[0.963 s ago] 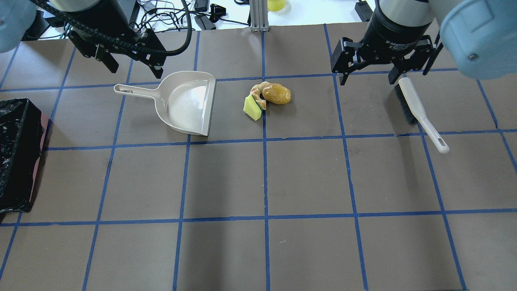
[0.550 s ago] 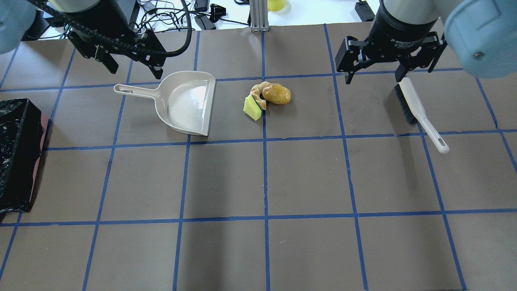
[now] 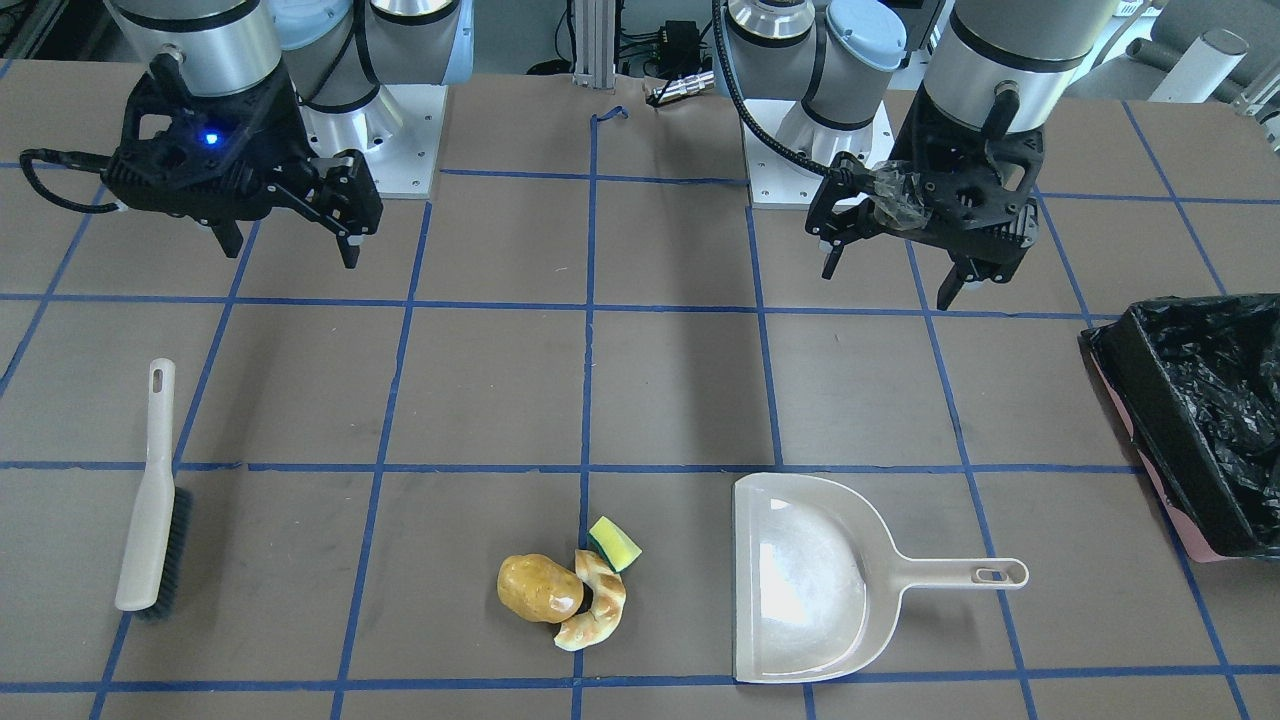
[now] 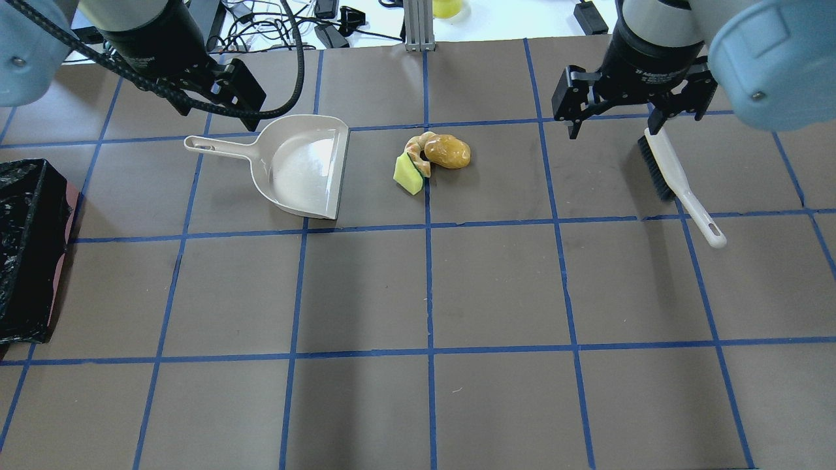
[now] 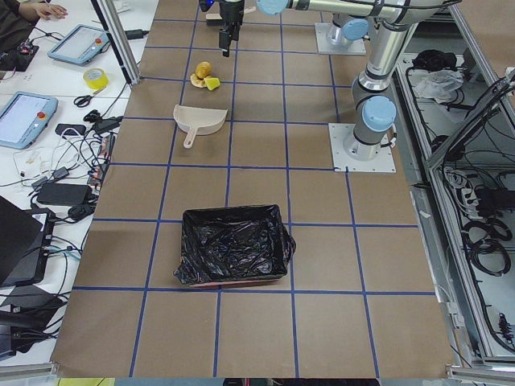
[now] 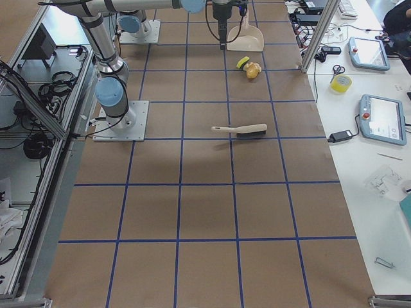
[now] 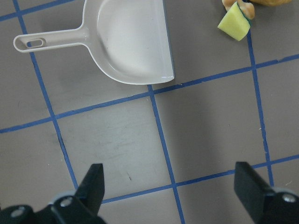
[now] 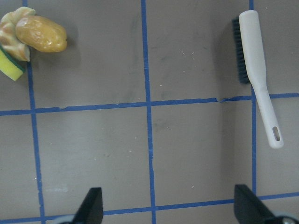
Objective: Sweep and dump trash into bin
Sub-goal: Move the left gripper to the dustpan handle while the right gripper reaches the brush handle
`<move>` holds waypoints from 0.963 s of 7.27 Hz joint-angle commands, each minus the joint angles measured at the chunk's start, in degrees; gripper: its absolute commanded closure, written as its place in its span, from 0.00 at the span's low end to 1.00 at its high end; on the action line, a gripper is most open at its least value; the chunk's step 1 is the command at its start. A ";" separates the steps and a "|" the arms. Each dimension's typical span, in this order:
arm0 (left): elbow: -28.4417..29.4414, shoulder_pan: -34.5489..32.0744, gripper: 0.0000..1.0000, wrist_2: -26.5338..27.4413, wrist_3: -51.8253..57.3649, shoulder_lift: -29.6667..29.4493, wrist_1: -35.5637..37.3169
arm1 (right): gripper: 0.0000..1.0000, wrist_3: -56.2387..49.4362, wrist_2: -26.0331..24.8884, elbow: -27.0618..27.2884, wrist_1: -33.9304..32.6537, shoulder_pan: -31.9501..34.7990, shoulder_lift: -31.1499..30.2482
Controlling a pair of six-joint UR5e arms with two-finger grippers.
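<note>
Exterior front-facing: trash [image 3: 565,590] lies between left hand [image 3: 888,285] and right hand [image 3: 291,256], both spread wide, empty.

You see silver arms [image 3: 1000,60] with pale blue joint caps [image 3: 865,35]; the black left gripper [image 3: 888,285] trails a black cable [image 3: 745,110], the black right gripper [image 3: 290,255] shows a blue light [image 3: 210,137]

Table [image 4: 496,287]: grey-brown, overlaid with a blue tape grid. Dustpan [image 4: 304,166]: plain beige. Brush [image 4: 676,179]: beige handle, black bristles. Beside the dustpan: potato-like lump [image 4: 448,151], glossy golden-brown; croissant piece [image 3: 602,605], tan with darker banding; wedge [image 4: 407,175], yellow with green edge. Bin [image 4: 26,248]: black crinkled liner, pink at base. Left gripper [image 3: 890,285] and right gripper [image 3: 290,255]: black.
</note>
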 commanded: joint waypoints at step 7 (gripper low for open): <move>-4.02 7.02 0.01 -0.12 61.67 -5.78 6.24 | 0.01 -40.75 2.32 17.09 -21.77 -24.88 13.70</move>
